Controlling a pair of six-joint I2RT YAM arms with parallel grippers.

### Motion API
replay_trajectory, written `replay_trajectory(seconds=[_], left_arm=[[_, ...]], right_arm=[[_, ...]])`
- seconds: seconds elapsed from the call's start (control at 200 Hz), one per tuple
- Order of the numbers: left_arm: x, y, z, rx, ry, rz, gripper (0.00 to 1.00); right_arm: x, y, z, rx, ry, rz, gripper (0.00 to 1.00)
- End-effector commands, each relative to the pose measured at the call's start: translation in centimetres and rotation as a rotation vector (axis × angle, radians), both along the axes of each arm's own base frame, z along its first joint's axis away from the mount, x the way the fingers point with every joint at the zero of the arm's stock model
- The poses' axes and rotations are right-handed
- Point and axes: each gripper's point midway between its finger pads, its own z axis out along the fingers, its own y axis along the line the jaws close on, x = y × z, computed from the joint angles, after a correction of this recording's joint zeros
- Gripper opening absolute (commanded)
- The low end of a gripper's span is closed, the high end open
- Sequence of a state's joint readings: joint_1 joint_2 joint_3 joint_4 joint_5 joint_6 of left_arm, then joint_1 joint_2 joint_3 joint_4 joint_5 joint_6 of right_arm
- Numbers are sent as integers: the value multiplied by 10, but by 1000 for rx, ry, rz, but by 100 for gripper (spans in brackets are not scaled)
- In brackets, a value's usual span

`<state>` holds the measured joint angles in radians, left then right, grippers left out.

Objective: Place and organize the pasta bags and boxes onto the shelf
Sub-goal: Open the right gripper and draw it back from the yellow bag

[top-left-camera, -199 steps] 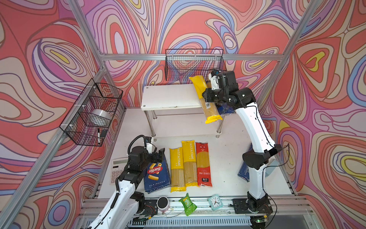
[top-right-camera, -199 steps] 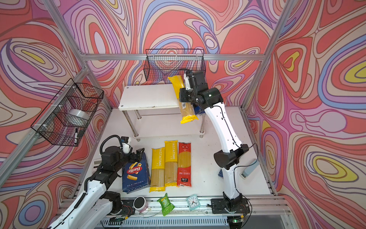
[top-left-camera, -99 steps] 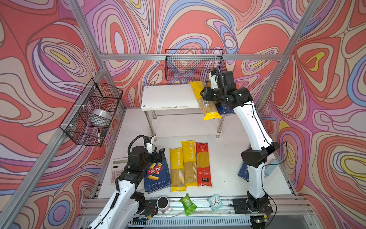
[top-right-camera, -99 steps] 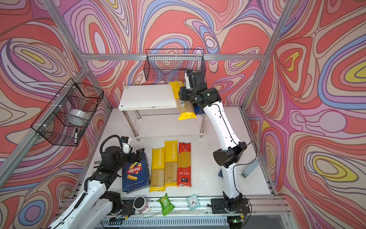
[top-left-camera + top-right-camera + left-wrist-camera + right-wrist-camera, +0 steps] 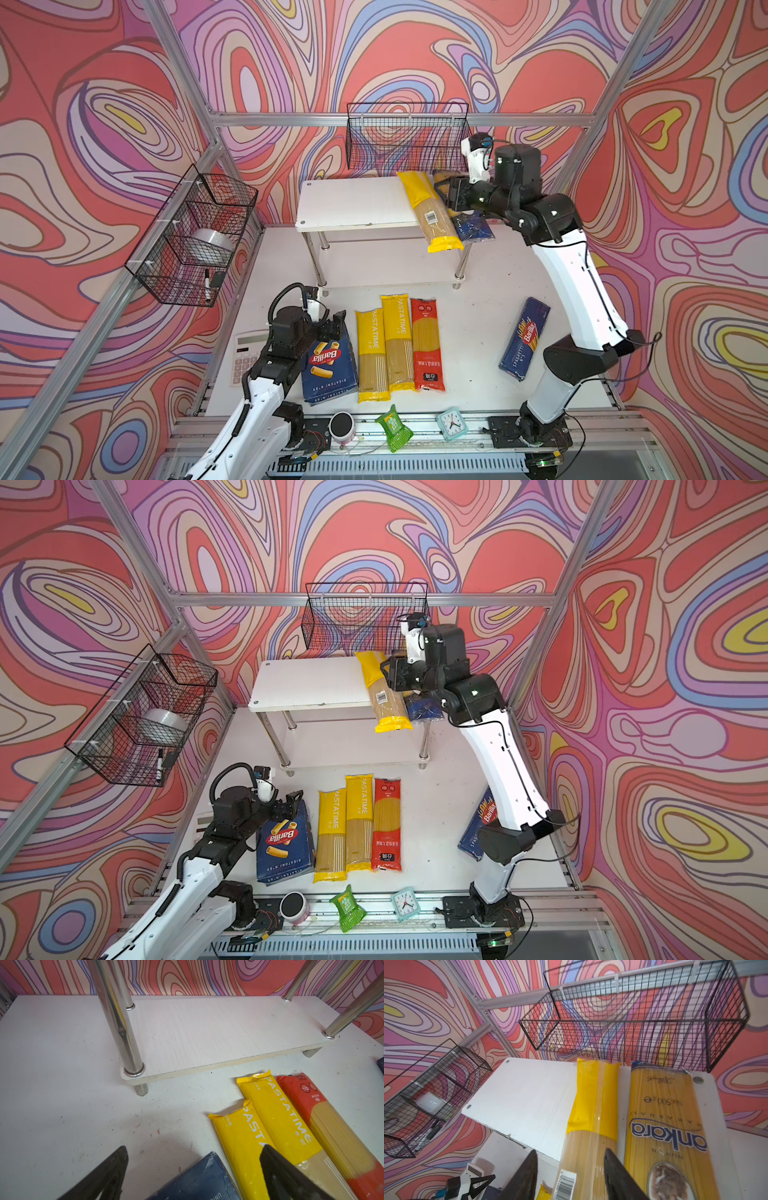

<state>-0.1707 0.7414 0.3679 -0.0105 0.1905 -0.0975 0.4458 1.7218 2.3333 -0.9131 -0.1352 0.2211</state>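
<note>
The white shelf (image 5: 353, 203) stands at the back. On its top tier's right end lies a yellow bag (image 5: 428, 208), overhanging the front edge, with a gold and dark blue bag (image 5: 473, 226) beside it. My right gripper (image 5: 451, 193) hovers just over the yellow bag (image 5: 593, 1105), open (image 5: 571, 1150), fingers straddling it. On the table lie the rigatoni box (image 5: 330, 365), two yellow bags (image 5: 371, 353) (image 5: 397, 340), a red bag (image 5: 426, 345) and the spaghetti box (image 5: 524, 338). My left gripper (image 5: 332, 324) is open (image 5: 194, 1147) above the rigatoni box's far corner (image 5: 203, 1180), holding nothing.
A black wire basket (image 5: 407, 137) hangs on the back wall just behind the shelf. Another basket (image 5: 191, 237) with a tape roll hangs on the left wall. A calculator (image 5: 245, 357), speaker (image 5: 341, 426), green packet (image 5: 394, 428) and clock (image 5: 451, 423) sit near the front rail.
The right gripper lowered the tilted yellow bag flat onto the shelf top, then opened and let it go. The left arm has not moved.
</note>
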Motion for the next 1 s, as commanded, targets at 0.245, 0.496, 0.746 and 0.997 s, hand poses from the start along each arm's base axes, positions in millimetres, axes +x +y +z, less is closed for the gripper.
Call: replay_trajectory(seconds=[0.245, 0.496, 0.746, 0.997], left_arm=[[1, -2, 1, 9, -7, -16, 100], [1, -3, 1, 8, -7, -21, 100], [2, -4, -1, 9, 3, -25, 100], [2, -4, 0, 10, 0, -27, 100]], right_arm=[[-71, 5, -1, 7, -79, 179, 52], [-89, -3, -48, -44, 19, 167, 50], [-93, -7, -76, -47, 120, 141, 45], [-89, -3, -86, -6, 165, 130, 41]])
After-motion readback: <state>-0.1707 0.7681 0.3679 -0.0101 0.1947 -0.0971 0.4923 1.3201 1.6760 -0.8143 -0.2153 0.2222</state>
